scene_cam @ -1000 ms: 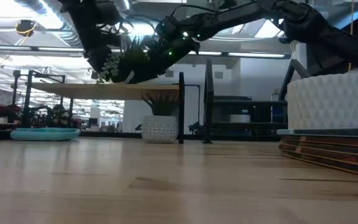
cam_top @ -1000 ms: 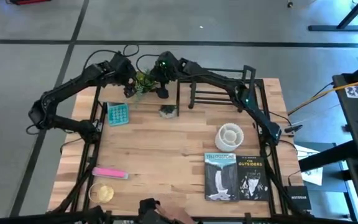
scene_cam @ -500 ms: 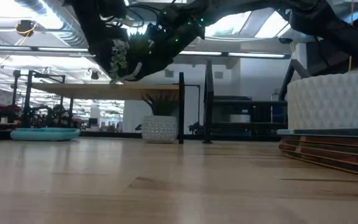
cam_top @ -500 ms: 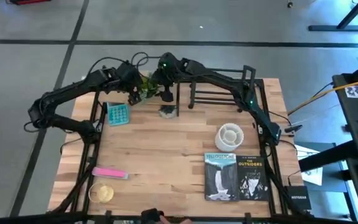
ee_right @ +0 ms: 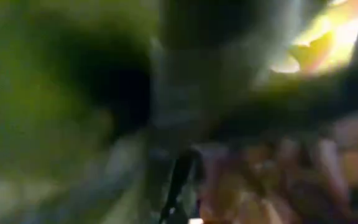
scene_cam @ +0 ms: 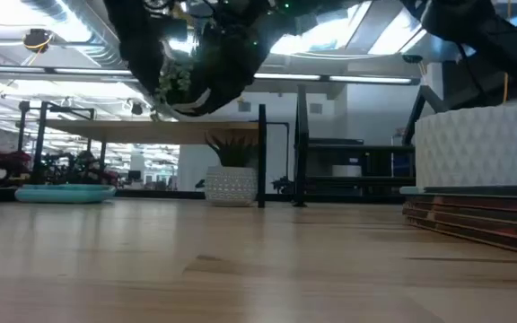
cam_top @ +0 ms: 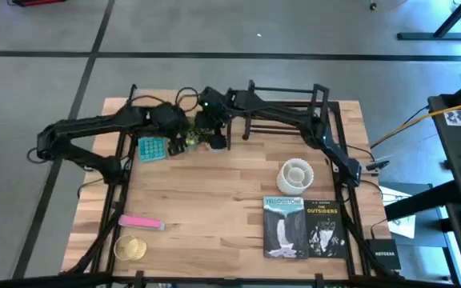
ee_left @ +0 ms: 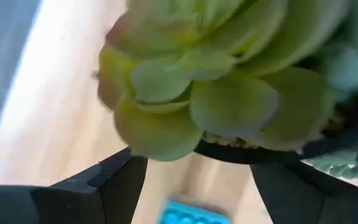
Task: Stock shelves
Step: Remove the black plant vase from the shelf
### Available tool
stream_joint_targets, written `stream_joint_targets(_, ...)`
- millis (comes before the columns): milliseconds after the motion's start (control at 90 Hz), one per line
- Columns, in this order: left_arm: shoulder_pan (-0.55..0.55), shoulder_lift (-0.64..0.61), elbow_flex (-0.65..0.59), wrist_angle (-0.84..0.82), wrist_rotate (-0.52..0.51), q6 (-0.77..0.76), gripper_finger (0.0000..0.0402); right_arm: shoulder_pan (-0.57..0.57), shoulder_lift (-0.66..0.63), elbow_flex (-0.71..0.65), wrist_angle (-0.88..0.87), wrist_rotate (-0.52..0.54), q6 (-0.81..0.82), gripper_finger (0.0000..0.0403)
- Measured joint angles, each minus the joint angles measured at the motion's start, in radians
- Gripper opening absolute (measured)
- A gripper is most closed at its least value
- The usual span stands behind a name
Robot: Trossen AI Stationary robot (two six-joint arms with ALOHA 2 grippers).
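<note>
Left gripper point(cam_top: 178, 138) jaws open next to a succulent plant point(ee_left: 229, 81), held above the far-left surface point(cam_top: 214, 200) beside the teal tray point(cam_top: 151, 146). Probably light, leaves fragile; grip the pot rim. Right gripper point(cam_top: 208, 120) touches it, jaws can't tell. Two shelves: wood shelf point(scene_cam: 151, 131), black rack point(cam_top: 282, 108). Two books point(cam_top: 302, 226).

My left gripper point(cam_top: 181, 138) reaches in from my left, its two dark fingers point(ee_left: 114, 180) spread apart. My right arm stretches across the far side, its gripper point(cam_top: 208, 128) just beside the left one, both raised.
</note>
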Motion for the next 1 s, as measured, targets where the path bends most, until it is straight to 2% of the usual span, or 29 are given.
stream_joint_targets(156,-0.107,0.0,-0.053,0.028,-0.031,-0.085,0.0265,0.047,0.002,0.0,-0.039,0.078,0.032,0.0342)
stream_joint_targets(311,-0.205,0.005,-0.13,0.086,-0.055,-0.184,0.0265,0.105,0.006,-0.008,-0.071,0.084,0.062,0.0342)
stream_joint_targets(678,-0.388,0.02,-0.328,0.35,-0.084,-0.334,0.0265,0.224,0.003,-0.194,0.034,0.148,0.159,0.0342)
stream_joint_targets(833,-0.457,0.106,-0.391,0.489,-0.098,-0.398,0.0265,0.261,0.003,-0.296,0.095,0.168,0.208,0.0342)
stream_joint_targets(1000,-0.495,0.252,-0.399,0.637,-0.107,-0.409,0.0265,0.297,0.003,-0.381,0.098,0.205,0.238,0.0342)
